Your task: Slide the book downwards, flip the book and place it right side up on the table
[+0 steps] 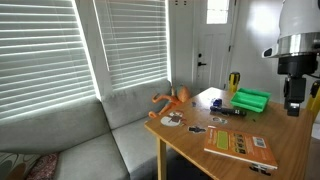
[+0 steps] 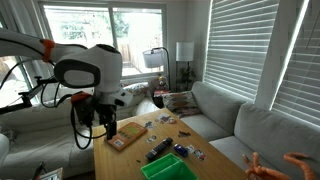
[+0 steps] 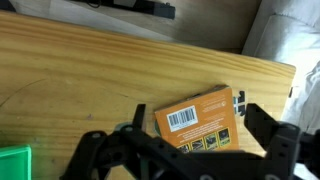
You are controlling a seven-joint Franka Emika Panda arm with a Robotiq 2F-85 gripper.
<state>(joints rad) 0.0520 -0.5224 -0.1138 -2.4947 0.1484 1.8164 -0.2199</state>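
The book point(image 1: 240, 146) lies flat on the light-brown wooden table point(image 1: 186, 136), near its front corner, orange-red cover with a green band showing. In the wrist view the book point(image 3: 200, 120) shows an orange cover with a barcode, lying near the table's edge point(image 3: 80, 70). My gripper point(image 3: 198, 125) is open and empty, hovering near the book, with a finger on either side of it in the wrist view. In both exterior views the gripper point(image 1: 294, 100) point(image 2: 108, 128) hangs over the table, beside the book point(image 2: 126, 138).
A bright green ridged plastic object point(image 1: 250, 99) point(image 2: 165, 168), a black remote point(image 2: 158, 150), small cards and a blue item point(image 1: 233, 80) lie on the table. An orange toy point(image 1: 172, 100) sits at the table's edge. A grey couch point(image 1: 90, 140) stands beside it.
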